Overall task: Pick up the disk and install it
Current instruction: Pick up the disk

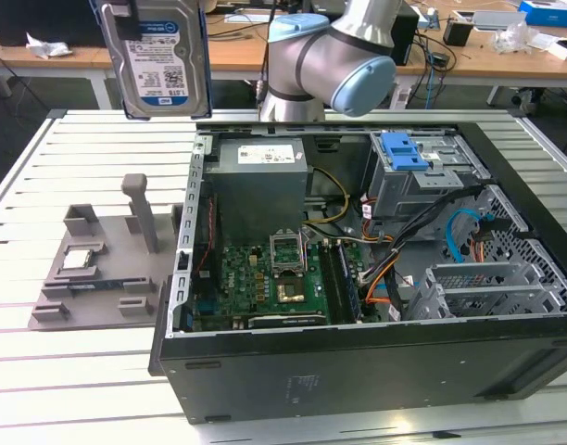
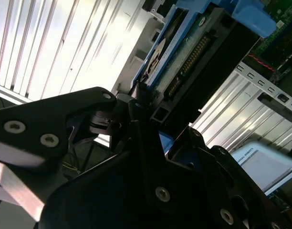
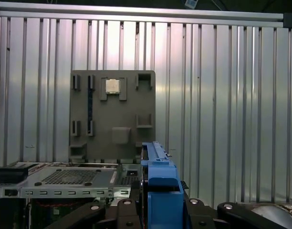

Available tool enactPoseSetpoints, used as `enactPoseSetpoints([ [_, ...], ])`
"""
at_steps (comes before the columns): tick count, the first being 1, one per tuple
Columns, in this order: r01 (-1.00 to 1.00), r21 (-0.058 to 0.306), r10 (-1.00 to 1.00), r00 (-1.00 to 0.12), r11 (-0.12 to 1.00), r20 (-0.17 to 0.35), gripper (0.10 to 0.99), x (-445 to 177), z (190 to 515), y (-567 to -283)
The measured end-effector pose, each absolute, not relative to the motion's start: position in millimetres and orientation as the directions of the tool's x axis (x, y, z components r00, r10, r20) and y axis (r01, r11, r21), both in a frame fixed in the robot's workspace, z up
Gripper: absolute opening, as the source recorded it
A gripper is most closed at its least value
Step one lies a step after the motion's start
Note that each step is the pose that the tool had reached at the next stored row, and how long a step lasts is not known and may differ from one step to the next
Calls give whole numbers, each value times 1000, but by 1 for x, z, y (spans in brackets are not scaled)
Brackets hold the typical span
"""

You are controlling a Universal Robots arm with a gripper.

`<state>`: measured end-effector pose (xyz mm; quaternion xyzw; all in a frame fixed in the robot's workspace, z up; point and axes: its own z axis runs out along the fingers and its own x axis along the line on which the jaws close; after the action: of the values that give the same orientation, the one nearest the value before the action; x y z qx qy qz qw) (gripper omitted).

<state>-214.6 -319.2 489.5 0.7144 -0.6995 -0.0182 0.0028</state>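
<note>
The disk (image 1: 160,57), silver-grey with a blue-and-white barcode label and a blue carrier frame, hangs upright high above the slatted table, over the exterior view's left rear and beyond the case's left wall. In the second wrist view my gripper (image 2: 139,102) is shut on the disk (image 2: 184,57), whose connector edge faces the camera between the black fingers (image 2: 79,119). In the first wrist view the blue carrier edge (image 3: 158,183) rises from between the gripper (image 3: 158,212) links, above the case corner.
The open computer case (image 1: 358,371) lies on the table with its motherboard (image 1: 265,278), a blue latch plate (image 1: 402,150) and a metal drive cage (image 1: 492,287). A grey fixture plate (image 1: 98,278) holding a processor chip (image 1: 80,260) sits on the exterior view's left. The arm (image 1: 334,56) stands behind the case.
</note>
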Motion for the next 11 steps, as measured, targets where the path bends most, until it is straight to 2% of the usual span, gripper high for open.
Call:
enactPoseSetpoints([
  [11, -999, 30, -1000, 21, -21, -22, 369, -180, 489, -319],
])
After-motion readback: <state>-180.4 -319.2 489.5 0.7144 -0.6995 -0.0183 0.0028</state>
